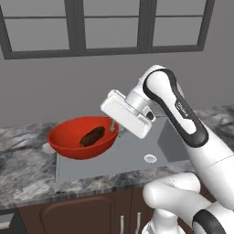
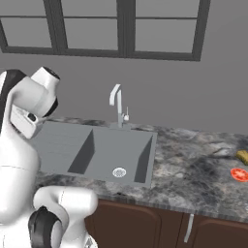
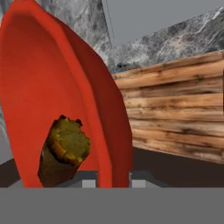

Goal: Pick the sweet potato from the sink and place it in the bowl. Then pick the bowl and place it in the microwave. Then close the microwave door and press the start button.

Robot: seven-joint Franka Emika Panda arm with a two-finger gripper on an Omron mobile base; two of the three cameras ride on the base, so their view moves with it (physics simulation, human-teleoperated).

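— What is the arm doing over the counter?

— The gripper (image 1: 112, 129) has its jaws pinched on the right rim of the red bowl (image 1: 68, 137), one finger inside the wall and one outside. In the hand view the rim (image 3: 114, 131) runs straight down between the two dark fingertips (image 3: 89, 183).

— And the sweet potato?

— The sweet potato (image 1: 92, 136) lies inside the bowl, against the side nearest the gripper. The hand view shows its cut end (image 3: 64, 146) close up, resting on the red inner wall.

— Where is the bowl relative to the sink?

— It appears at the left edge of the sink (image 1: 132, 153), over the grey drainboard and the marble counter (image 1: 23, 160); whether it rests on them or is lifted, the pictures do not settle. The round drain (image 1: 150, 158) sits nearer the front edge. From the right base view, the faucet (image 2: 116, 104) stands at the basin's back edge.
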